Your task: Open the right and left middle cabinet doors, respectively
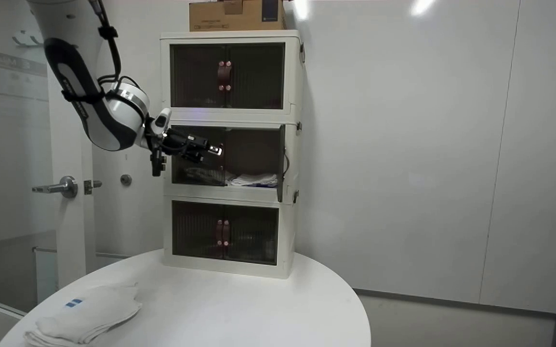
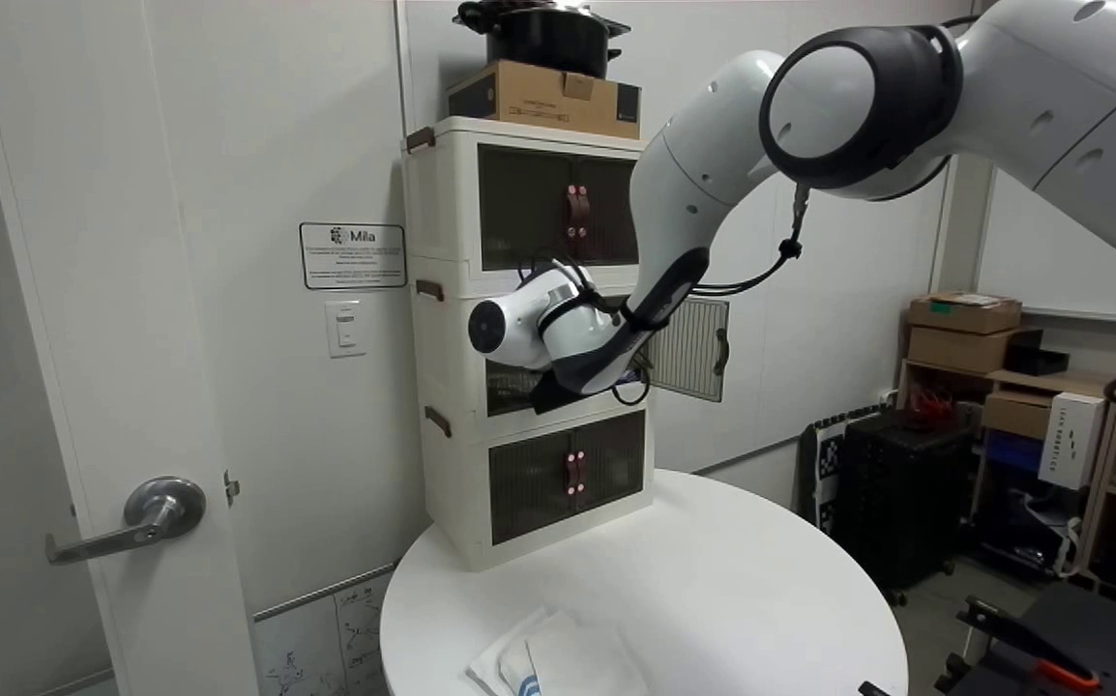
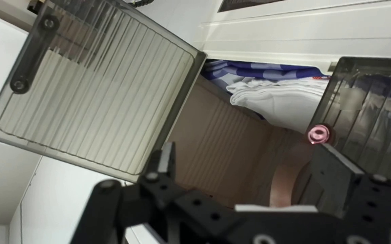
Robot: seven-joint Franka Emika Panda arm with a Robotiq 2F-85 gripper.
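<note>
The right middle cabinet door [image 1: 282, 164] stands swung out from the white cabinet; its ribbed smoky panel [image 3: 97, 91] fills the left of the wrist view. Across the compartment, the left middle cabinet door [image 1: 193, 171] is closed, with its reddish handle [image 3: 281, 186] along the inner edge. My gripper [image 3: 245, 147] is open in front of the middle tier, and that handle lies between its spread fingers, nearer the right one. This finger [image 3: 334, 173] sits just below the pink screw; I cannot tell whether it touches. The arm hides the gripper in an exterior view.
Folded white cloths [image 3: 280, 101] and blue-white fabric [image 3: 266, 69] lie inside the middle compartment. Top doors [image 1: 258, 77] and bottom doors [image 1: 254, 236] are closed. A folded cloth [image 1: 90, 313] lies on the round table [image 1: 239, 308]. A cardboard box [image 2: 558, 97] tops the cabinet.
</note>
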